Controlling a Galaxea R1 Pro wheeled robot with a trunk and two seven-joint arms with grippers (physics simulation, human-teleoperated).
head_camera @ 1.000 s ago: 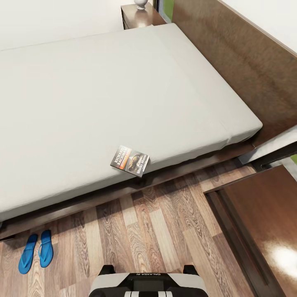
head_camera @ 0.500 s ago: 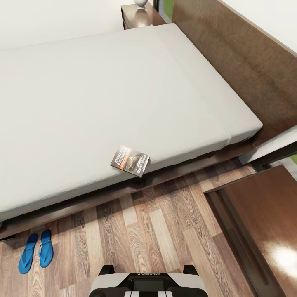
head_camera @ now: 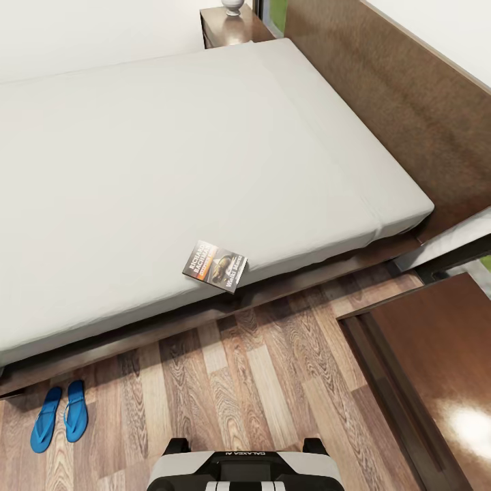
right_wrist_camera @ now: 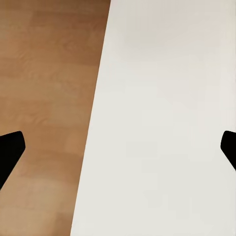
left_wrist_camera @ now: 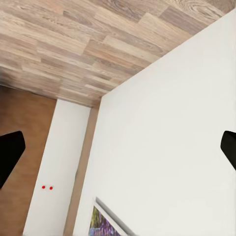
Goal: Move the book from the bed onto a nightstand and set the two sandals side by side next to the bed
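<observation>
The book (head_camera: 215,265) lies flat on the light-grey mattress of the bed (head_camera: 170,157), right at its near edge, its dark cover with orange band facing up. Two blue sandals (head_camera: 59,414) lie side by side on the wood floor by the bed's frame, at the lower left. One nightstand (head_camera: 235,28) stands at the far end of the headboard; a second glossy dark-brown nightstand (head_camera: 436,368) is at the lower right. In the left wrist view my left gripper (left_wrist_camera: 119,150) is open, fingertips wide apart, nothing between them. My right gripper (right_wrist_camera: 118,150) is open and empty too.
A white vase (head_camera: 232,6) sits on the far nightstand. The tall dark headboard (head_camera: 402,88) runs along the right. Wood-plank floor (head_camera: 259,382) lies between my base (head_camera: 245,470) and the bed. The wrist views face white wall and wood surfaces.
</observation>
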